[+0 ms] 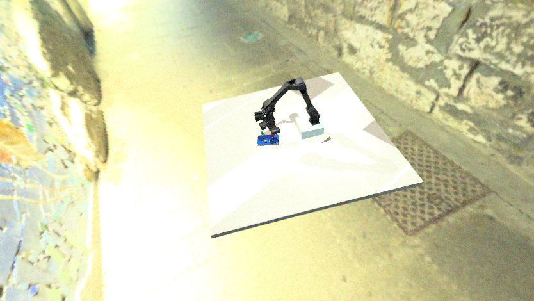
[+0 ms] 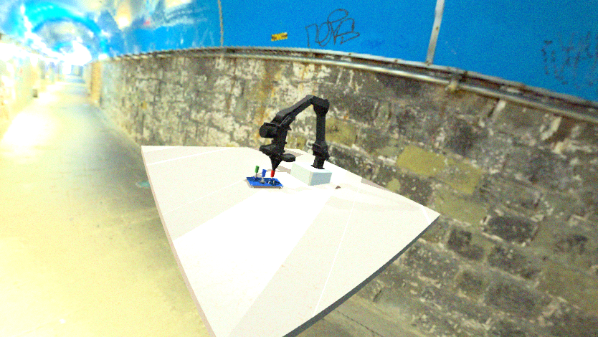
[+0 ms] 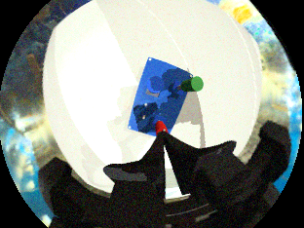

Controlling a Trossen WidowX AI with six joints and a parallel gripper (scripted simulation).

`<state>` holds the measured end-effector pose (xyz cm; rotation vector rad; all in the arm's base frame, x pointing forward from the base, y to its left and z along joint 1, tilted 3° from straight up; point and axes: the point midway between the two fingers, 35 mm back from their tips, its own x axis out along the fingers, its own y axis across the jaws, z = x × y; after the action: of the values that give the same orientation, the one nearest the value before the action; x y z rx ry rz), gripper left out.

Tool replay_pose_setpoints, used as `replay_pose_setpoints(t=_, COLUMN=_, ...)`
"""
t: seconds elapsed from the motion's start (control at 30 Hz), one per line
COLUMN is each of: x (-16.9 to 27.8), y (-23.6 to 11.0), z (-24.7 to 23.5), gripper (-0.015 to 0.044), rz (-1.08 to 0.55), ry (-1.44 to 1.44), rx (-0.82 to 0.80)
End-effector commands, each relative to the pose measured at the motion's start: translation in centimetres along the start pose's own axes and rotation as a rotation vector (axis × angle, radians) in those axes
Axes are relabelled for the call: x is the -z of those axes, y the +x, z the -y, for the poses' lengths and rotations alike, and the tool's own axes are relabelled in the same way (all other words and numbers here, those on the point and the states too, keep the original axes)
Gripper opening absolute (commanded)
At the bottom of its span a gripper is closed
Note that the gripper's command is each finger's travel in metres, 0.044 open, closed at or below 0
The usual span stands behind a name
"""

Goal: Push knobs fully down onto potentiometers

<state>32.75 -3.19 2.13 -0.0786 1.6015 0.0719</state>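
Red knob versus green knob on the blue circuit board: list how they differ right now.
The red knob sits directly under the shut tips of the black gripper; the green knob stands free, with nothing above it. In the wrist view the red knob is at the board's near edge, the green knob at its far side. In the exterior view the green knob's top stands a little higher than the red knob's. Both stand upright on the blue circuit board.
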Motion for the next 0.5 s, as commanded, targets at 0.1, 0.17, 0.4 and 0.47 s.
replay_pose_setpoints(t=0.1, x=-0.01, y=-0.02, z=0.05, gripper=0.0000, rz=0.000, ry=-0.004, rx=0.002)
replay_pose_setpoints(t=0.17, x=-0.01, y=-0.02, z=0.05, gripper=0.0000, rz=0.000, ry=-0.004, rx=0.002)
replay_pose_setpoints(t=0.4, x=-0.01, y=0.16, z=0.05, gripper=0.0000, rz=0.000, ry=-0.004, rx=0.002)
replay_pose_setpoints(t=0.47, x=-0.01, y=0.21, z=0.05, gripper=0.0000, rz=0.000, ry=-0.004, rx=0.002)
